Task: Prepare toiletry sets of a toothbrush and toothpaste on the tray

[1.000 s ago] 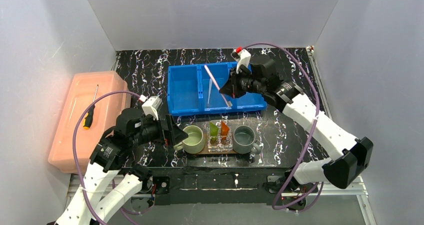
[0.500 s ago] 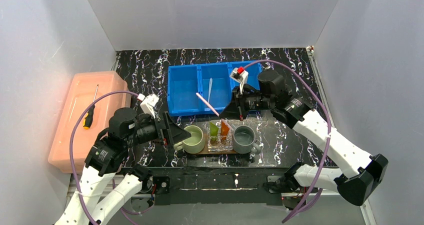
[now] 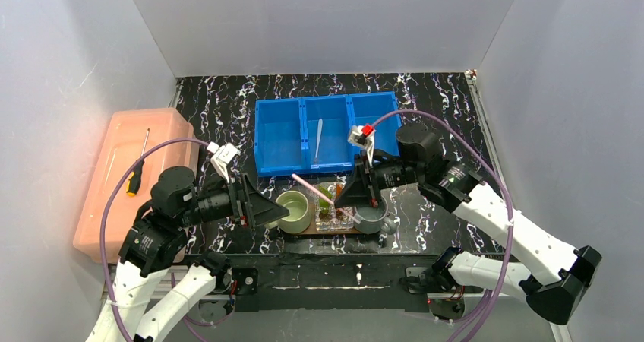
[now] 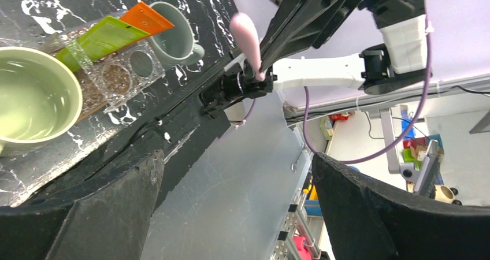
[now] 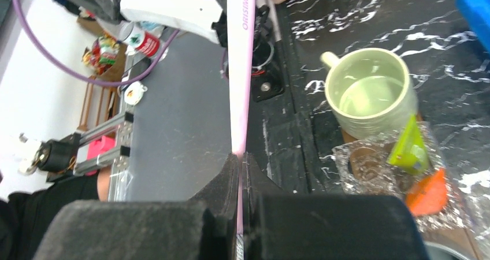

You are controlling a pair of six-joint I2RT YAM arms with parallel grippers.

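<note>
**Ana:** Right arm has swung in from the blue bin (image 3: 260, 138) over the last second, hasn't it?

**Ben:** Yes, and it brought the toothbrush (image 3: 311, 188) along. The right pincer (image 3: 339, 203) is clamped shut on it partway along, just right of the green mug (image 3: 293, 210).

**Ana:** Which way does the stick lie?

**Ben:** Its long axis slants from the pincer leftward and away from the arms. The left end sits over the green mug's far edge. I can't tell which end carries the bristles.

**Ana:** So what does the next move turn on?

**Ben:** I'd say on that slant. The stick is well off upright, so the wrist would have to tip it before any end could drop into a mug or a holder hole. The right arm is plainly the nearer one, since it already has it.

**Ana:** And the other arm?

**Ben:** The left pincer (image 3: 277, 207) is spread wide with nothing in it, just left of the green mug.

**Ana:** The rest of the kit?

**Ben:** The lime tube (image 4: 98, 40) and orange tube (image 4: 145, 18) stand in the clear holder (image 4: 124, 69), right beside the green mug, with the grey mug (image 3: 377, 219) beyond. All of it sits on the tray (image 3: 342, 233). A second toothbrush (image 3: 319, 138) lies in the bin, behind the green mug across the tabletop (image 3: 220, 106).
</note>
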